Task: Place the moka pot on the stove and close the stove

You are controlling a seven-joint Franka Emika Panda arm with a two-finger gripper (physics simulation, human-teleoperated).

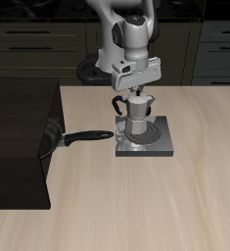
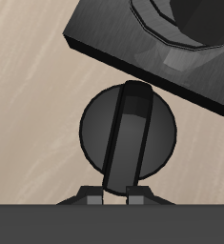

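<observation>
The silver moka pot [image 1: 138, 116] stands upright on the flat grey stove [image 1: 151, 144], over its coil. In the wrist view its dark base [image 2: 185, 19] sits on the stove's grey body [image 2: 99, 38]. The stove's round black knob [image 2: 128, 133] has a raised bar across it. My gripper [image 1: 126, 98] hangs just behind the pot at the stove's back edge. In the wrist view the gripper [image 2: 116, 195] has its fingertips [image 2: 90, 197] on either side of the end of the knob's bar, closed on it.
A black frying pan [image 1: 58, 137] lies beside the stove, its handle [image 1: 92, 135] pointing at it. A large black box [image 1: 19, 137] stands next to the pan. Dark cabinets run behind the table.
</observation>
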